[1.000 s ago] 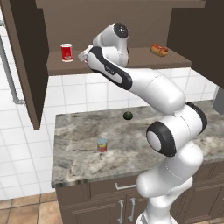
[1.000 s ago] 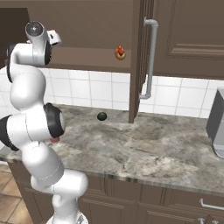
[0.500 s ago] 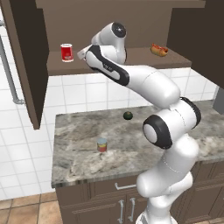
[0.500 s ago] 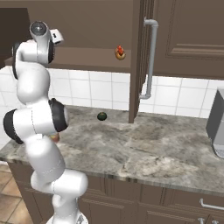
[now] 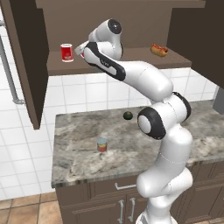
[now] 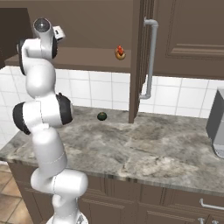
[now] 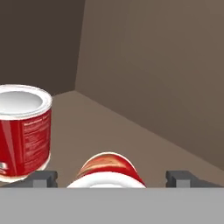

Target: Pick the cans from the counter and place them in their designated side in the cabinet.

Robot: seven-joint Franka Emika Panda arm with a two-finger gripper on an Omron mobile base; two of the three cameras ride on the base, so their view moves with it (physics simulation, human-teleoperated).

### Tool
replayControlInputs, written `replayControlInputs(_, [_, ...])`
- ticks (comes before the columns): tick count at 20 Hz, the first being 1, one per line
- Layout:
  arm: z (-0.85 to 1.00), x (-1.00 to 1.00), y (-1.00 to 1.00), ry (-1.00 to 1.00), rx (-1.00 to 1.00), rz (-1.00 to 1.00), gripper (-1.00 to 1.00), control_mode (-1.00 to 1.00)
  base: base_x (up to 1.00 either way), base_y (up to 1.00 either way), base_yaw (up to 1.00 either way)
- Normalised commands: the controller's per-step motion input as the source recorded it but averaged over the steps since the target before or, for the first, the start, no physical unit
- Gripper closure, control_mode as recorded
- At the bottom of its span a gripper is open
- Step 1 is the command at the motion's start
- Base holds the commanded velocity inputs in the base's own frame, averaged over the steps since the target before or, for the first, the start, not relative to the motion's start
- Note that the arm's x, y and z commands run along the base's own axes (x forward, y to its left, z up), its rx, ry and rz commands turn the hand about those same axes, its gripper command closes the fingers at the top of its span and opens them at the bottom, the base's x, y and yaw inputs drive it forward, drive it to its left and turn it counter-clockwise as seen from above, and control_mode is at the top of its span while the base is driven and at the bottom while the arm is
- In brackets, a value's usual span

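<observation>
Red can w/ white rim (image 5: 66, 52) upright on cabinet (image 5: 144, 56) shelf, left end. Second red can (image 7: 108, 171) just beside it. Short blue-top can (image 5: 102, 145) upright mid-counter (image 5: 78, 162), toward front edge.

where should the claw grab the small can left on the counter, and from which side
Grip the small can around its round side wall, coming straight down from above. It stands upright on the counter with open stone all around it, and the dark green fruit sits well behind, so the fingers have room.

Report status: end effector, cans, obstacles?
End effector open, astride a red white-rimmed can on the dark brown cabinet shelf. Another red can beside it, apart. Short blue-grey-topped can stands on the grey marbled stone counter. Obstacles: that other red can and the cabinet walls, close by.
</observation>
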Motion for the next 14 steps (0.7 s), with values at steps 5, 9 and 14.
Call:
replayControlInputs(5, [0.17,-0.03,0.00,0.10,-0.01,0.00,-1.00,-1.00,0.00,0.00,0.00])
replayControlInputs(9, [0.10,0.09,0.07,0.06,0.00,0.00,-1.00,-1.00,0.00,0.00,0.00])
replayControlInputs(14, [0.06,0.29,0.05,0.01,0.00,0.00,-1.00,-1.00,0.00,0.00,0.00])
